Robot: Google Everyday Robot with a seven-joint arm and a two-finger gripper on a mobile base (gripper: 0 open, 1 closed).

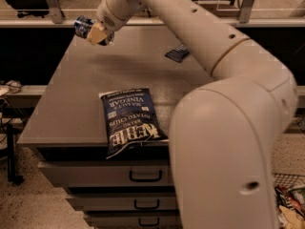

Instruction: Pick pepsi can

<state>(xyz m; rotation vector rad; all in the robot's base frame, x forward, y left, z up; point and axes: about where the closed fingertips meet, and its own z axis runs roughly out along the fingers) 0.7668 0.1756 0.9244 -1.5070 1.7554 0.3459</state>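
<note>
Upper left of the frame: the gripper (96, 33) is clamped on the can (82, 26), holding it in the air above the table's (71, 109) far-left corner. To do the lift well, the grip should be firm and the rise straight, well apart from the bag (129, 120) at centre. The can is small, blue and white, tilted, with one end poking out leftward.
</note>
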